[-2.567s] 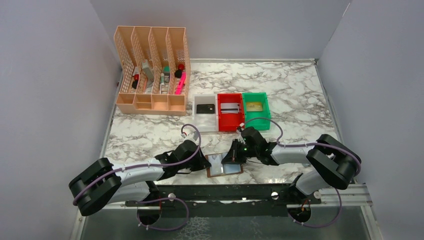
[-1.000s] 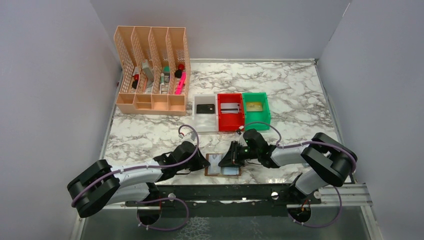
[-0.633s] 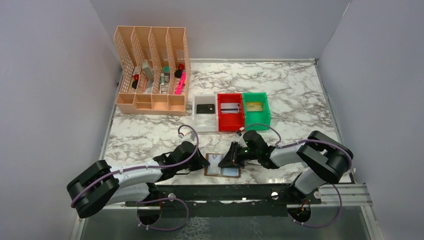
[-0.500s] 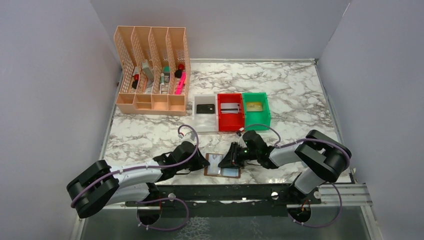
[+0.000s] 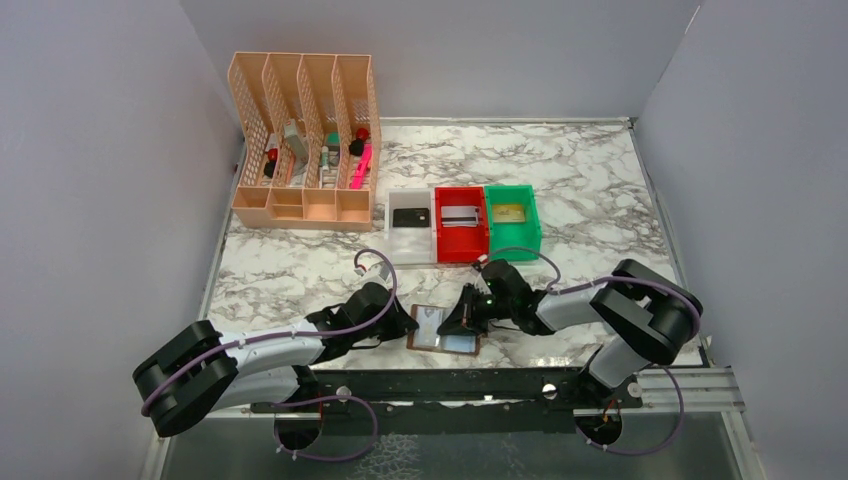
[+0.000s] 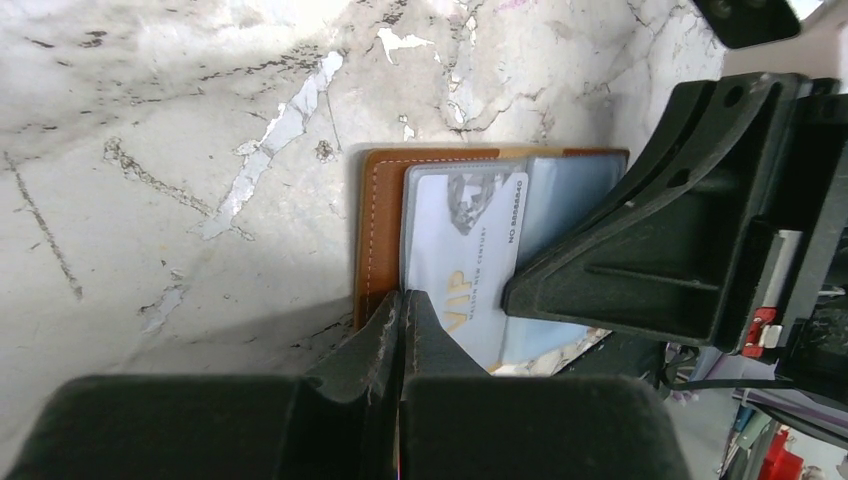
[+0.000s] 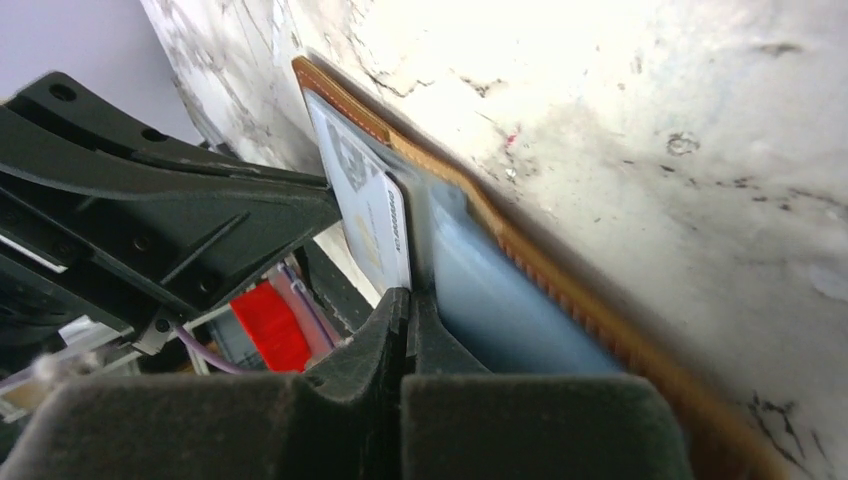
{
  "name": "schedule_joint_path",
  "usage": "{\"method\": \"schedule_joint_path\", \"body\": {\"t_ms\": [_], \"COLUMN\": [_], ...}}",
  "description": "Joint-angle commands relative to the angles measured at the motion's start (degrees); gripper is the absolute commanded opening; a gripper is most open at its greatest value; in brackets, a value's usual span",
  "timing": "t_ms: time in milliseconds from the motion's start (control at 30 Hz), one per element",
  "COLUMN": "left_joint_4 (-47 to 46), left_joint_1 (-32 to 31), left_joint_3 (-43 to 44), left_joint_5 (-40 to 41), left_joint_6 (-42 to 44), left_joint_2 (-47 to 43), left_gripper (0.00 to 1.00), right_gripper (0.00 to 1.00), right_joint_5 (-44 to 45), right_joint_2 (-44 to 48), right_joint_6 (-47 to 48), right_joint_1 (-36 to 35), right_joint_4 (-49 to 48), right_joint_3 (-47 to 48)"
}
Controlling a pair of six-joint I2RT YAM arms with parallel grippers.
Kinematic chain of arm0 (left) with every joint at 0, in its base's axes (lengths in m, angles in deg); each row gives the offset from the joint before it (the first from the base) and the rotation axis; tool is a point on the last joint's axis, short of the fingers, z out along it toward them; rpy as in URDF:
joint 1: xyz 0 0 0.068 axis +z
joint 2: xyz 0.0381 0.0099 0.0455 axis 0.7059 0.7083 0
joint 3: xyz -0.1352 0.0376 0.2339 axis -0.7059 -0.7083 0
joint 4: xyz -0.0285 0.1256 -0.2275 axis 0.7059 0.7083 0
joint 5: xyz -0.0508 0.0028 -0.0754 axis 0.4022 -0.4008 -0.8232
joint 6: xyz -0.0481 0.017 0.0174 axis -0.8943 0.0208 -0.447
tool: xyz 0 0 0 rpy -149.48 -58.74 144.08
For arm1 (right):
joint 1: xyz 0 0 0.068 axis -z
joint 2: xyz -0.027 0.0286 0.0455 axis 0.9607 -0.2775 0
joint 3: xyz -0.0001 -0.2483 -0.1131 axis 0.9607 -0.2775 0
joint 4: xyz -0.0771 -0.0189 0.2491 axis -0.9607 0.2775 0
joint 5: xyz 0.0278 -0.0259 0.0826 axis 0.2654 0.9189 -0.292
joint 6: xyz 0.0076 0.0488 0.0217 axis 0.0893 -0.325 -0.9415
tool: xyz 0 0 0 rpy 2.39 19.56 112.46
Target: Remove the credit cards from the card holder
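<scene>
At the near edge of the marble table (image 5: 600, 200), the card holder (image 5: 445, 341) is laid open between both grippers. The left gripper (image 6: 402, 300) is closed at its left edge; the right gripper (image 7: 408, 295) is closed against a white card (image 6: 455, 250) seated inside. Farther off, a black card (image 5: 410, 216), silvery card (image 5: 459, 214) and gold card (image 5: 509, 212) are held in white (image 5: 410, 247), red (image 5: 460, 247) and green (image 5: 512, 241) bins

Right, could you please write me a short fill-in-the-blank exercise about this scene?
1. The white bin holds a ___ credit card.
2. The white card in the card holder reads ___.
3. The left gripper and right gripper are both ___.
Missing words: black, VIP, shut.
</scene>
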Motion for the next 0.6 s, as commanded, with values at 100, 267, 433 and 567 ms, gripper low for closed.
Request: {"method": "schedule_joint_path", "body": {"t_ms": [100,267,433,567], "left_joint_4": [5.49,6.18,6.26,5.46], "left_joint_1": [-1.03,-1.04,-1.04,-1.04], "left_joint_3": [-1.70,-1.64,-1.88,-1.83], "left_joint_5": [1.24,1.53,1.77,1.39], "left_joint_6": [-0.42,-0.39,-0.55,-0.42], "left_joint_2": [-0.18,-0.71,-1.17,-1.28], "left_gripper": [0.00,0.00,0.00,0.00], "right_gripper": [0.01,0.01,0.01,0.10], "right_joint_5": [7.68,7.06,6.75,2.19], "right_joint_2": [6.32,8.20,10.94,10.13], "right_joint_6": [2.31,2.38,3.60,7.13], "right_joint_1": [-0.40,0.40,1.72,1.74], "right_joint_4": [6.21,6.15,7.34,6.22], "right_joint_3": [0.31,-2.73,-4.36,-2.43]}}
